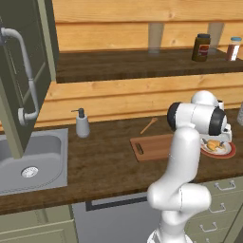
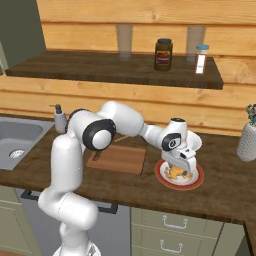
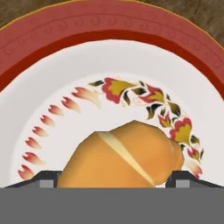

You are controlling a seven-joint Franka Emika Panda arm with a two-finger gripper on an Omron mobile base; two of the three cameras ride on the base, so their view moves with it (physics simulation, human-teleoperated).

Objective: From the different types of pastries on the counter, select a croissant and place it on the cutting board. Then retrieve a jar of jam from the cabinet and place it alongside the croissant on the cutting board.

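Two fingers [image 3: 113, 177] of mine stand apart, one on each side of the croissant [image 3: 127, 157], close by it. I cannot tell if they touch it. It lies on a white plate with a red rim [image 3: 52, 48]. That plate sits on the dark wood surface [image 2: 220, 195], just beside the cutting board [image 2: 122, 159]. Up on the shelf [image 2: 100, 67] stand a dark jar [image 2: 163, 54] and a blue-capped shaker [image 2: 201, 59].
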